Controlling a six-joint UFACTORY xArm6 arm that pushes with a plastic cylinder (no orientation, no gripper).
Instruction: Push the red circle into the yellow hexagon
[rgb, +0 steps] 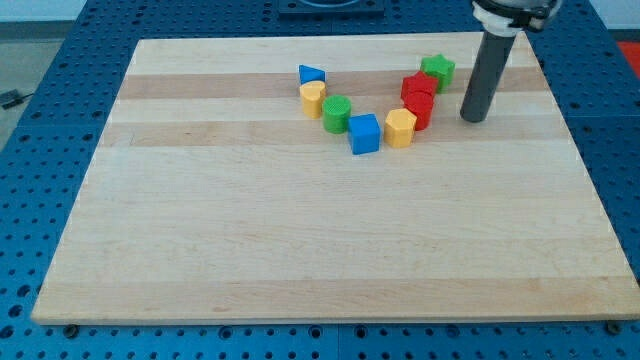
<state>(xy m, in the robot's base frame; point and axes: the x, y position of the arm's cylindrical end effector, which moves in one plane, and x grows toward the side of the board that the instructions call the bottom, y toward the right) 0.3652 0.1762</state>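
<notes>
Camera view: my tip (474, 119), holding nothing, right of red circle (418, 108) touching yellow hexagon (400, 128), near board's (300, 250) top-right edge.

Wooden board (300, 230), pale with lighter and darker strips, on a blue perforated bench (30, 150). I count eight blocks on it, all in the upper middle: blue triangle (311, 74) above yellow block (313, 98); green cylinder (337, 113); blue cube (365, 133); yellow hexagon (400, 128) touching red circle (419, 108); another red block (419, 86) behind it; green star (437, 70) nearest the view's top right
</notes>
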